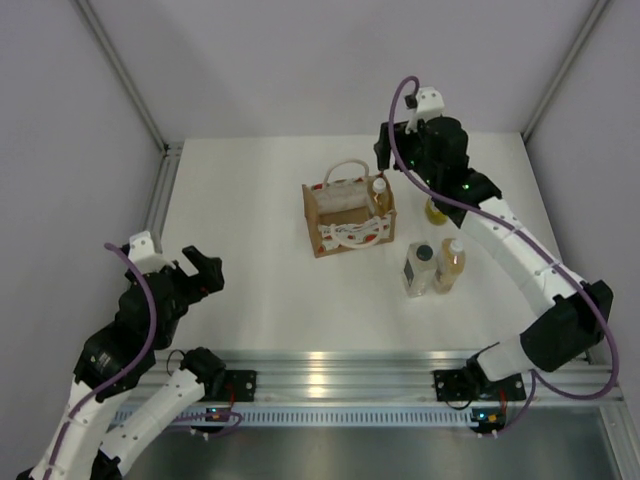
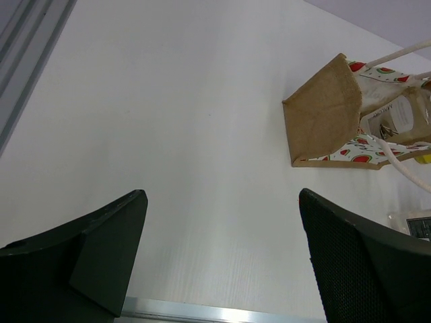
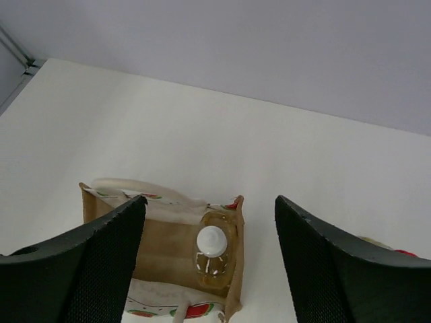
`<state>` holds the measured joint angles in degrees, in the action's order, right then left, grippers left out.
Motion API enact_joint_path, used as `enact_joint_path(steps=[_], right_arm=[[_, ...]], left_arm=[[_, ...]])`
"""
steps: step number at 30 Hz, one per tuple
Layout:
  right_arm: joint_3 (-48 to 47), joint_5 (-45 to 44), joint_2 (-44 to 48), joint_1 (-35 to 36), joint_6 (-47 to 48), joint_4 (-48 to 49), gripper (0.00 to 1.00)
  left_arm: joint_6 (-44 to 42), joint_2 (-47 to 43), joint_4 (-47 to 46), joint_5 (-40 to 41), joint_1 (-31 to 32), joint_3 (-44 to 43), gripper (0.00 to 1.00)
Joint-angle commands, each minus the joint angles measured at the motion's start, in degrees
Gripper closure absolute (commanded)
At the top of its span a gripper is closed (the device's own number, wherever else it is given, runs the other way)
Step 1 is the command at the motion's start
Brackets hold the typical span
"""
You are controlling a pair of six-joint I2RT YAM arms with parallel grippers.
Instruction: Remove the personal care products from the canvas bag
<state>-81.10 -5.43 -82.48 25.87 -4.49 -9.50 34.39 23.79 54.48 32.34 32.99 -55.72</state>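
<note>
The tan canvas bag stands upright mid-table with its white handles up. One amber bottle with a white cap stands inside it at its right end. My right gripper hovers open above and behind the bag. In the right wrist view the bottle's white cap lies below the gap of the right gripper, and the bag sits between the fingers. A clear bottle with a dark cap, a second amber bottle and a yellow bottle stand on the table right of the bag. My left gripper is open and empty.
A metal rail runs along the table's near edge, and a frame post lines the left side. In the left wrist view the bag lies far ahead at the upper right of my left gripper.
</note>
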Motion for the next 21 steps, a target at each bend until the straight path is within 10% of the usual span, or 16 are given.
enact_joint_path(steps=[1,21], right_arm=[[-4.6,-8.7,-2.6,4.3,-5.1,-8.5,0.27],[-11.8,-12.5,-17.8,7.4,-5.5,-18.8,0.36]], left_arm=[[-0.2,1.1,-1.7,0.8,0.1,0.2,0.02],[-0.2,0.8,-1.7,0.7,0.1,0.2,0.02]])
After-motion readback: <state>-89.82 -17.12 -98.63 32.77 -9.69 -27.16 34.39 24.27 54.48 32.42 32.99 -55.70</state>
